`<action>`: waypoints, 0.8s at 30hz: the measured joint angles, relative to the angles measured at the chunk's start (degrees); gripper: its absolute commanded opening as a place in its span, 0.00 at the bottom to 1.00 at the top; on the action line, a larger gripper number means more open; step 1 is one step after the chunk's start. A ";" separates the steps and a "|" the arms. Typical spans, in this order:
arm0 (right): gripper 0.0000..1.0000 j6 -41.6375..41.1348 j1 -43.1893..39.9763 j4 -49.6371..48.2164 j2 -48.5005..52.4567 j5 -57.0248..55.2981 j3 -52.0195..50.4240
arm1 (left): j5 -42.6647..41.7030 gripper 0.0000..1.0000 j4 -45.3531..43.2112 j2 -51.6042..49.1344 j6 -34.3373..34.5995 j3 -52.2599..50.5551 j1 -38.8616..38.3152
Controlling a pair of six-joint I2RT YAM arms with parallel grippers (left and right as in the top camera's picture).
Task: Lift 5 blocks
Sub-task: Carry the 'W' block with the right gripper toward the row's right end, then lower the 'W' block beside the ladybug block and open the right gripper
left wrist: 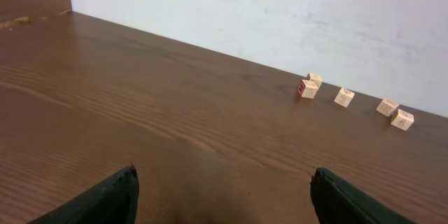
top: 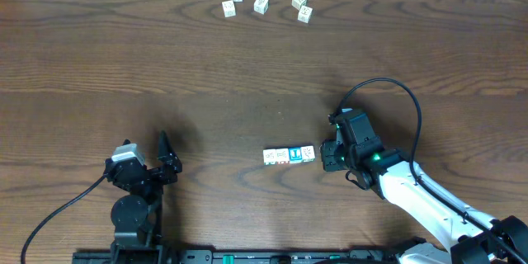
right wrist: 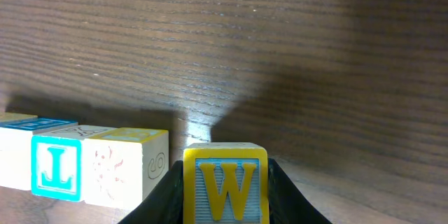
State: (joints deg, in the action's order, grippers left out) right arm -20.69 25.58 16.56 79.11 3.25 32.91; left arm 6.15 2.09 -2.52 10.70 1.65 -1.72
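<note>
Wood worktop (top: 247, 74), white wall (left wrist: 280, 14); we count five far-edge cubes (top: 261, 4), four rowed blocks (top: 288, 156), a fifth (right wrist: 225, 182) clamped in right fingers (top: 332, 156), left fingers (top: 168, 155) apart

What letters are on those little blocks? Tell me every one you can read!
"W": on the held block in the right gripper.
"L": on the blue-framed block in the row.
Prints on the far cubes: too small to read.

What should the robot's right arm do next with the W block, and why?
Probably slide the cream cube with the yellow W, clamped in the right tool, sideways against the row of four printed cream cubes. It sits just off the row's end, so five aren't yet joined for lifting.
</note>
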 measured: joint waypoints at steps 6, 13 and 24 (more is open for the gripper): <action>0.13 0.42 0.00 -0.09 0.00 0.00 0.00 | 0.00 0.79 0.00 0.00 0.00 0.00 0.00; 0.19 0.39 0.00 0.00 0.00 0.02 0.00 | 0.00 0.79 0.00 0.00 0.00 0.00 0.00; 0.28 0.39 0.00 0.02 0.00 1.07 0.00 | 0.00 0.79 0.00 0.00 0.00 0.00 0.00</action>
State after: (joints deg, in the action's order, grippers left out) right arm -20.29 25.58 16.58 79.11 4.32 32.91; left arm 6.15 2.09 -2.52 10.70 1.65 -1.72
